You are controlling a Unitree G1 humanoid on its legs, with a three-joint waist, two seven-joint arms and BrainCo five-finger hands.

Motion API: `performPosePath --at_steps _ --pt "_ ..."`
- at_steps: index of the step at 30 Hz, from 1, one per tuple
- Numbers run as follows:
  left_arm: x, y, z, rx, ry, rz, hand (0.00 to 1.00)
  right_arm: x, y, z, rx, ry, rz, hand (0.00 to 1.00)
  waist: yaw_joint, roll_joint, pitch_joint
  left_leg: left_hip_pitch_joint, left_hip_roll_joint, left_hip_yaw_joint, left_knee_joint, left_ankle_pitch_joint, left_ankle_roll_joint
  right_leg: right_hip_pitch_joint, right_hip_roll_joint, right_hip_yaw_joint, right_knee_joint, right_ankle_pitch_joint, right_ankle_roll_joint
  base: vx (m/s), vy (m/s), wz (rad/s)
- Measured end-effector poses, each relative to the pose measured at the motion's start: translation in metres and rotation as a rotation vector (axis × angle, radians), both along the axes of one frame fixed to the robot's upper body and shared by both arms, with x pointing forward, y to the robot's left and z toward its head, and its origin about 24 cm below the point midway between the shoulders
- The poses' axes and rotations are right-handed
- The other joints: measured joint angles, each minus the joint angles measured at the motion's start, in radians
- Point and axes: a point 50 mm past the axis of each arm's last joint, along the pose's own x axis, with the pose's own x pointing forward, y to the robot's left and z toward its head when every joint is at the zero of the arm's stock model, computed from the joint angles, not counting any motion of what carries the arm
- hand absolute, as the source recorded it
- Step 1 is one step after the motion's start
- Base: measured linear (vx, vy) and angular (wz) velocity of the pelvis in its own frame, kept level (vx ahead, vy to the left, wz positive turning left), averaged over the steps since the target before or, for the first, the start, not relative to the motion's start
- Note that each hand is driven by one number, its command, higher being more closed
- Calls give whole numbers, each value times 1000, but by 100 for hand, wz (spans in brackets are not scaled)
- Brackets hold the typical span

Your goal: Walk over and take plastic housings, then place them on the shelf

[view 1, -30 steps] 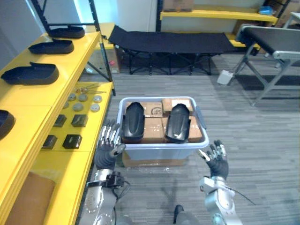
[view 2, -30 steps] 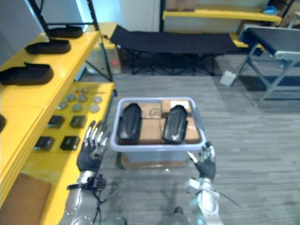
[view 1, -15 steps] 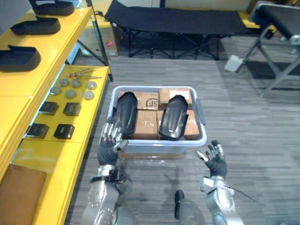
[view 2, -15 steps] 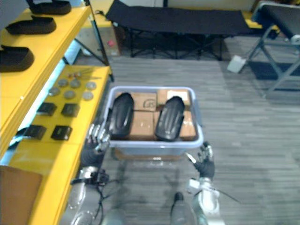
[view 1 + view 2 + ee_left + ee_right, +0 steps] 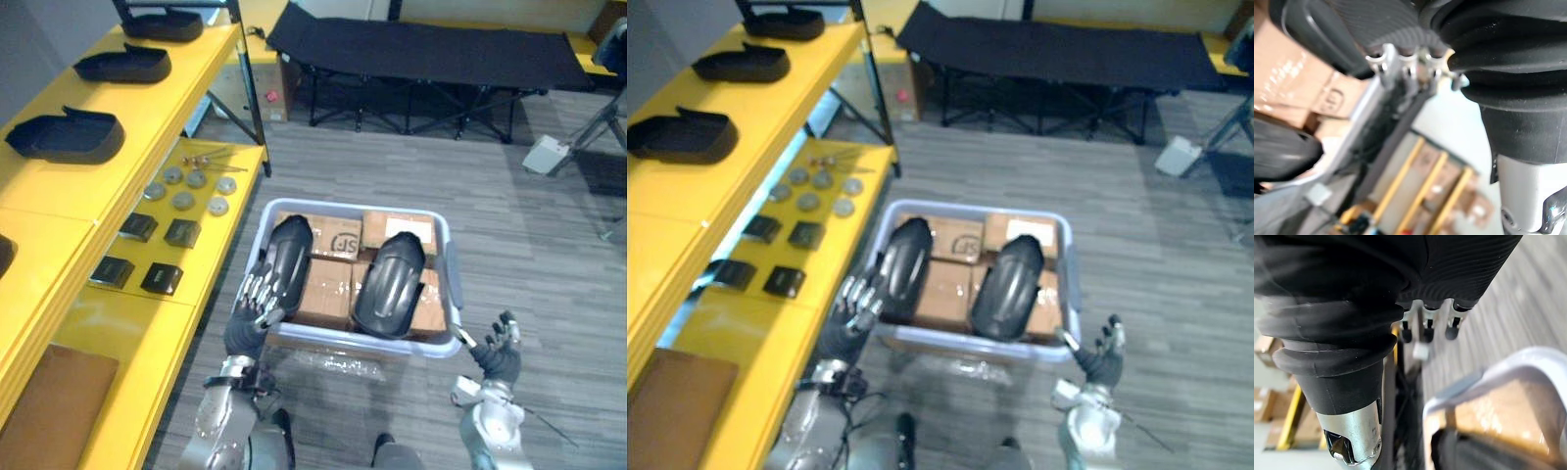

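1. Housings of black plastic, a left housing (image 5: 284, 269) and a right housing (image 5: 390, 284), are lying side by side on cardboard boxes (image 5: 338, 235) inside a pale plastic bin (image 5: 353, 340), which is standing on a cardboard box just beside the yellow shelf (image 5: 147, 127).
2. The left hand (image 5: 253, 311) is reaching over the bin's near left corner with its fingers straight and loosely spread and its tips at the near end of the left housing. Whether they are touching it cannot be told. It is holding nothing.
3. The right hand (image 5: 498, 357) is hovering just off the bin's near right corner, fingers spread and holding nothing.
4. Neither housing is being gripped yet, so the pick is probably only beginning.
5. The shells are looking smooth and curved, so a pinch at one end is likely to slip, or to tip the housing off the boxes.
6. Fingers could be catching on the bin's rim and dragging the bin.
7. The shelf's upper tier is already carrying other housings (image 5: 67, 135), so a careless placement risks knocking one.
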Motion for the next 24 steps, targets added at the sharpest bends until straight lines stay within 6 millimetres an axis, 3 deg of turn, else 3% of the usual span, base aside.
performPosePath --at_steps 6,10,16,18,24 --pt "1 -4 1 -10 3 -10 0 -11 -9 -16 1 79 -140 0 -10 -1 1 -38 -15 -33 -19 9 9 -4 9 -21 -47 13 4 -14 1 10" --pt "4 -4 6 -9 -22 -7 0 -6 -20 -17 -8 88 -258 0 -4 -12 13 -76 -7 -56 -15 23 3 -29 25 -34 -47 21 -6 -44 -33 20" --pt "13 -2 19 -6 -87 -3 0 20 -51 -2 8 4 -363 0 3 -35 95 -136 -9 -97 -19 53 9 -63 38 -33 -50 36 -20 -75 10 19" --pt "20 0 28 -2 -129 2 0 35 -59 6 18 -25 -338 0 12 -34 151 -147 -12 -110 -27 68 10 -70 40 -32 -50 43 -16 -95 16 17" --pt "23 2 31 41 -145 -13 0 81 -86 31 15 -64 -307 0 57 -17 182 -175 -22 -141 -115 148 10 -118 43 -33 -58 52 -6 -42 -7 18"
